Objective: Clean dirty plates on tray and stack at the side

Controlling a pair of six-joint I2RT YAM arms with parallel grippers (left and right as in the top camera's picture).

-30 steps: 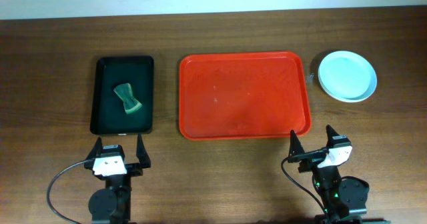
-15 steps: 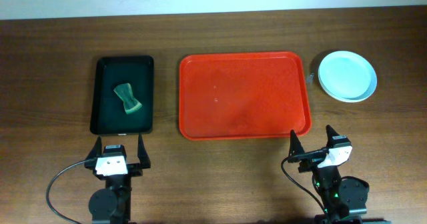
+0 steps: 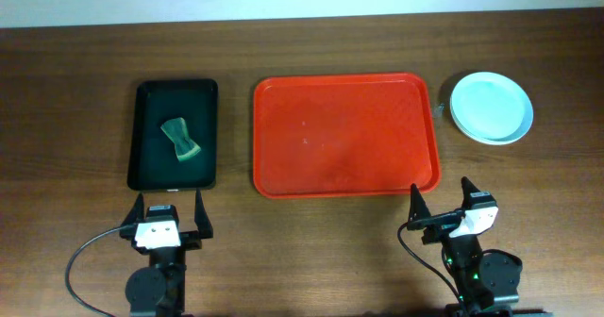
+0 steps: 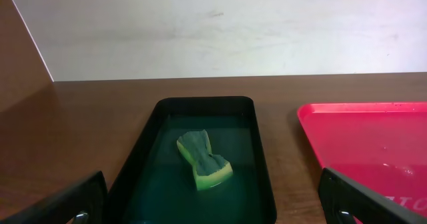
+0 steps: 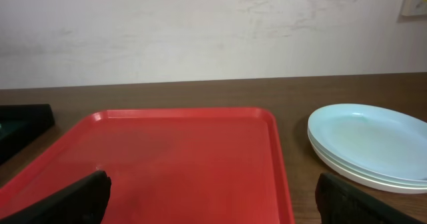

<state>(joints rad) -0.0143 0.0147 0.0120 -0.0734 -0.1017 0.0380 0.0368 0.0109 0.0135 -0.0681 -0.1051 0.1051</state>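
Stack of glossy pale-mint round shallow plates (image 3: 491, 108), at 3 o'clock of the red rectangular plastic tray (image 3: 345, 135). Jaws spread, empty: left gripper (image 3: 169, 204), right gripper (image 3: 440, 191).

We counted one red tray (image 3: 346, 76) at the centre, one black tray (image 3: 133, 138) at left holding one sponge (image 3: 180, 140), and one stack of plates (image 3: 491, 108) at upper right, its layers too tight to number. Two pincers sat below: left pincer (image 3: 170, 202), right pincer (image 3: 440, 189).

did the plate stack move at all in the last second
No. In the overhead view the plates sit in the same spot as before, just right of the red tray, beside its far right corner.
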